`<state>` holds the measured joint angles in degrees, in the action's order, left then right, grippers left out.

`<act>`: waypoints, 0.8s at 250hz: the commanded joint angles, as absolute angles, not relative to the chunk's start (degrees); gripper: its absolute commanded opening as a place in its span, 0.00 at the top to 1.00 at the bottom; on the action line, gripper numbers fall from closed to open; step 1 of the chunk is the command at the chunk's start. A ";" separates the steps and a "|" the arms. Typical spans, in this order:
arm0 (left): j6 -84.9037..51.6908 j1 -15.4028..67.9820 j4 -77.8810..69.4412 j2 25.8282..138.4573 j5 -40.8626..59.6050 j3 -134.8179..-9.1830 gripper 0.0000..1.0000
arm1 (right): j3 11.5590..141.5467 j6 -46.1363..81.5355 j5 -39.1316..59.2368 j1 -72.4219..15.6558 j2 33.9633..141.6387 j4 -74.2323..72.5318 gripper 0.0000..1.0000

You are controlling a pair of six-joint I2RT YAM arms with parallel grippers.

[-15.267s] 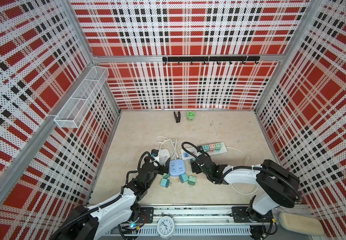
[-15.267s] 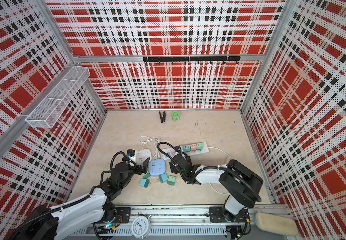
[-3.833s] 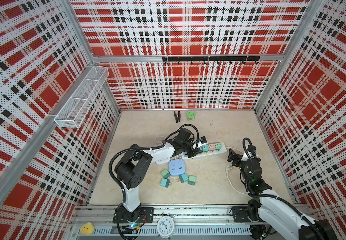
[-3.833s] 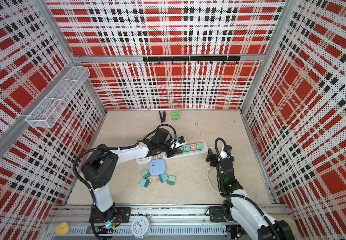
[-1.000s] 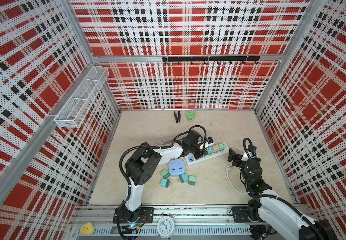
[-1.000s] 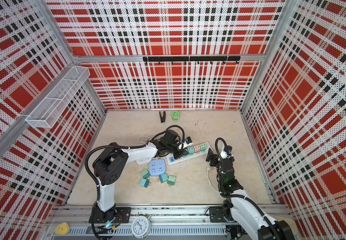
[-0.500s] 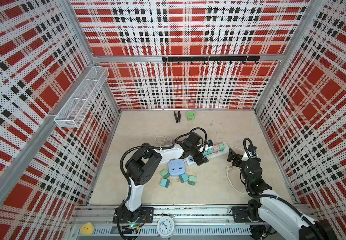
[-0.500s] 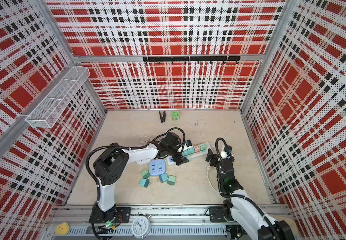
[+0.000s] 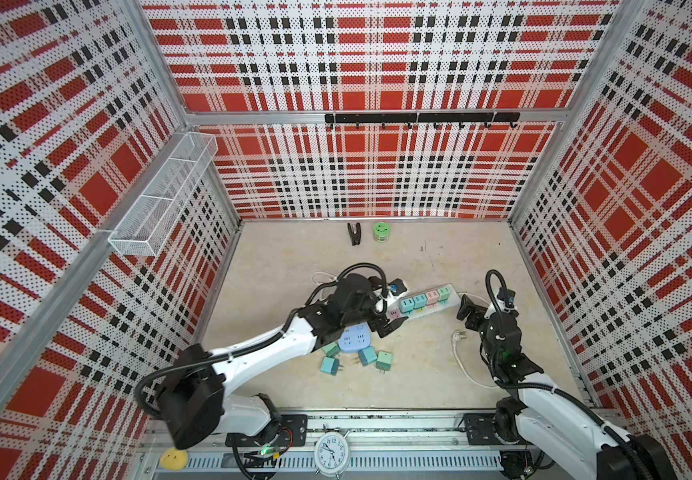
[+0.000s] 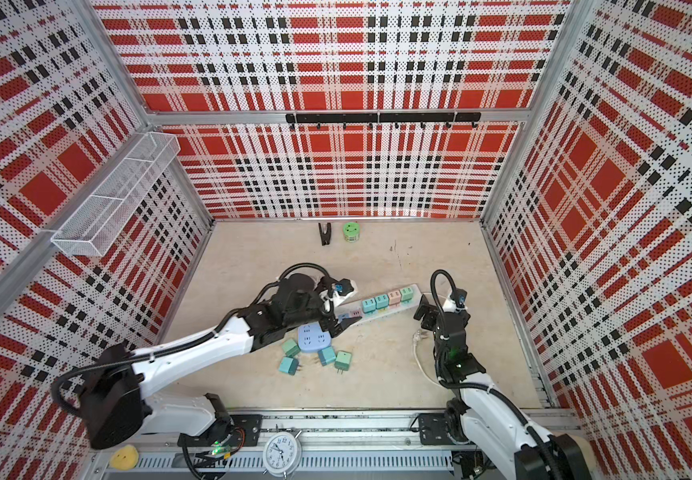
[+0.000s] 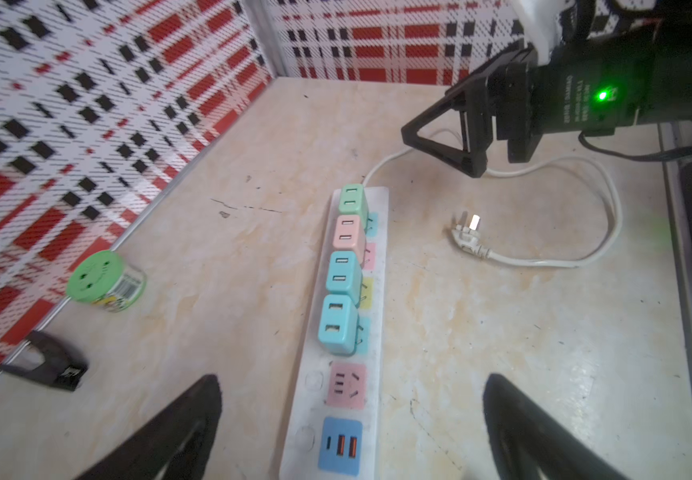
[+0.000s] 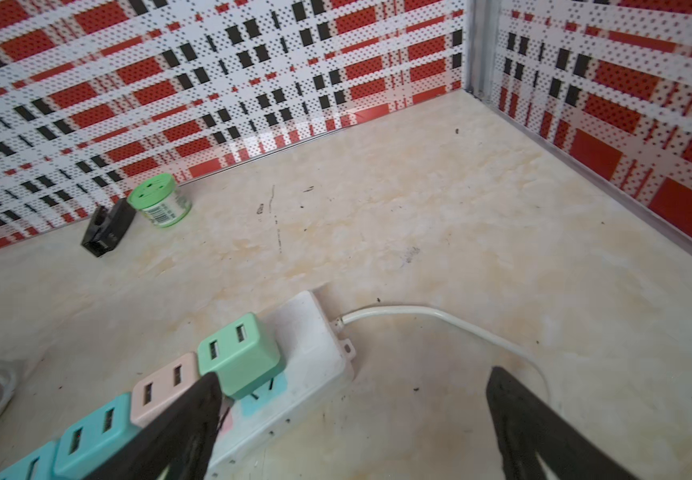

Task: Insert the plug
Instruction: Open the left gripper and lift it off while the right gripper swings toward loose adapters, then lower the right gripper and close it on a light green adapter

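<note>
The table (image 11: 523,353) is pale marbled stone-look, smooth, faintly shiny, with dark scuffs. Ahead of the left tool (image 11: 350,378), itself matt black plastic, the power strip (image 11: 311,405) is white plastic, slightly grubby; its chargers (image 11: 338,324) are smooth, satin pastel plastic. The cord (image 11: 543,262) looks glossy and rubbery. The walls (image 9: 377,178) are perforated printed sheet; the basket (image 9: 161,203) is white wire mesh.

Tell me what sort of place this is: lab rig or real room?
Most likely a robot test cell, not a lived-in room. Plaid perforated walls on metal framing box in a tabletop. The left arm and right arm mount on a front rail. A power strip lies there, likely a prop.
</note>
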<state>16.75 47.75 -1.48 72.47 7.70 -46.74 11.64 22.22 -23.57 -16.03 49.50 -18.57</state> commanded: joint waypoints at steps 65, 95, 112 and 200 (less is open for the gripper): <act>-3.53 44.71 -9.31 38.83 -11.19 -21.80 0.01 | 18.62 27.35 -7.11 -16.27 45.65 -5.93 0.00; -6.72 41.08 -9.48 30.82 -15.44 -14.41 0.01 | 18.57 32.33 -2.09 -21.27 43.00 -3.99 0.00; -10.87 39.01 -8.97 27.45 -21.56 -11.62 0.01 | 19.30 33.20 -5.02 -27.03 43.45 -1.91 0.00; -15.62 31.22 -10.01 25.75 -28.51 -6.13 0.01 | 26.07 36.42 -18.51 -54.58 58.82 2.55 0.10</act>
